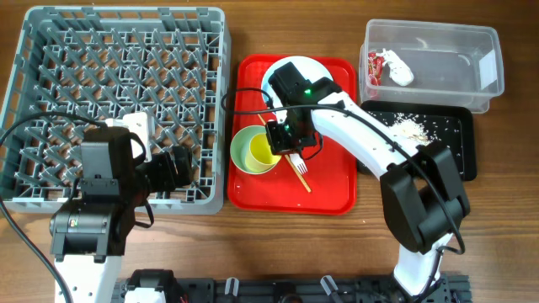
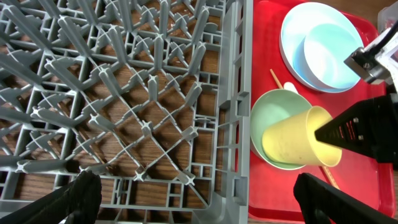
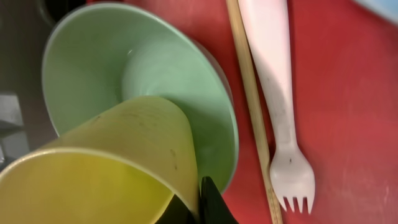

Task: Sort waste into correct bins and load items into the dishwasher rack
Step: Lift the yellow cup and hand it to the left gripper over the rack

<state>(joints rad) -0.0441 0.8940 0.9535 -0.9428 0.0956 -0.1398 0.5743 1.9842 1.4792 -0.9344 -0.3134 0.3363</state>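
In the green bowl (image 2: 272,113), the yellow cup (image 2: 297,142) is clenched at its rim by the right tool (image 3: 193,208), tilted for lifting out.

Brown wood-grain table (image 1: 286,25) under soft, perhaps overhead, light

Setting: robot lab bench, staged as a dish-clearing station; not a working kitchen.
Mounting: left arm (image 1: 93,210) and right arm (image 1: 370,143) stand at the near edge of a wooden table (image 1: 505,252), on a black rail (image 1: 286,290).
Props: grey dishwasher rack (image 1: 118,50) sits directly on the wood beside a red serving tray (image 1: 337,194).
Bins: clear tub (image 1: 429,34) and black tray (image 1: 455,143) lie side by side.
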